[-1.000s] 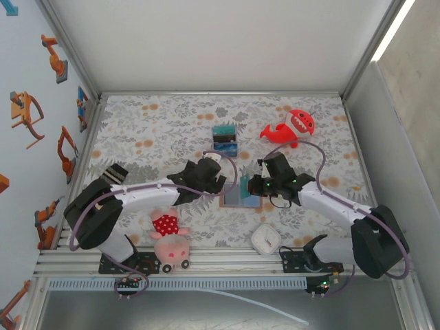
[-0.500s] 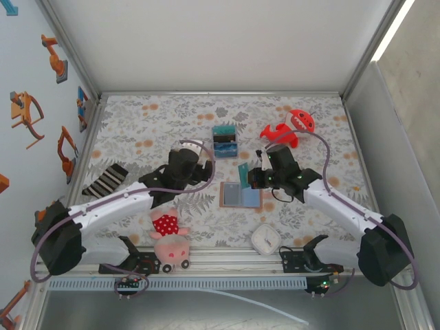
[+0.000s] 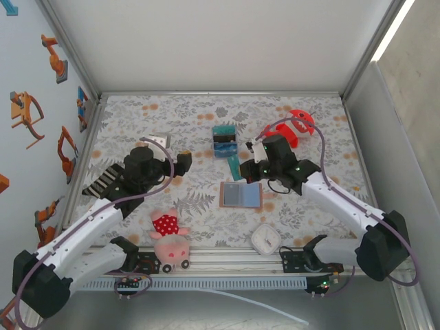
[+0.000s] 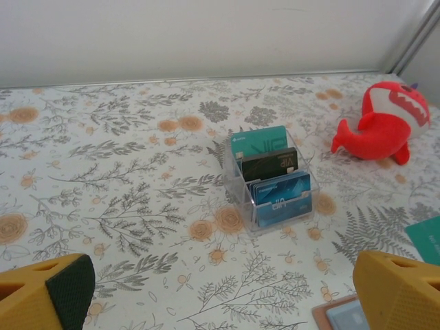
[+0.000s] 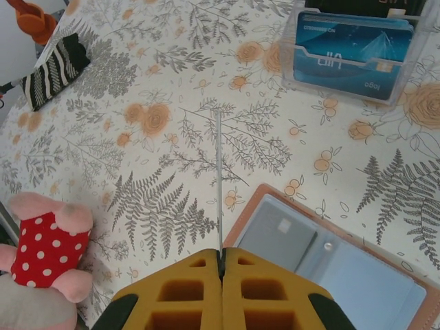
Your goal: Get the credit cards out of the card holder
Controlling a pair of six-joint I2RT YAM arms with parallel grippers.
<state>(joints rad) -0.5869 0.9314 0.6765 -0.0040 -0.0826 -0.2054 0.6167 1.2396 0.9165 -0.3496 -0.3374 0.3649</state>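
The tan card holder (image 3: 240, 194) lies open and flat on the flowered table, blue-grey lining up. In the right wrist view the card holder (image 5: 330, 265) has a pale card (image 5: 278, 230) tucked in its left pocket. My right gripper (image 3: 242, 163) hangs just behind the holder, shut on a teal credit card (image 3: 235, 168). That card shows edge-on as a thin line (image 5: 219, 172) rising from my right gripper (image 5: 221, 256). My left gripper (image 3: 184, 161) is off to the holder's left, open with nothing in it. Its yellow fingers (image 4: 48, 292) stand wide apart, and the holder's corner (image 4: 344, 317) sits by the right one.
A clear box of cards (image 3: 225, 141) stands behind the holder, also seen as the box (image 4: 275, 180). A red shark toy (image 3: 295, 127) lies at the back right. A striped sock (image 3: 103, 180) is at the left, a pig plush (image 3: 168, 240) and a white clock (image 3: 265, 238) near the front edge.
My left arm drew back to the left, away from the holder. My right gripper rose from the holder with the teal card and shifted towards the back left.
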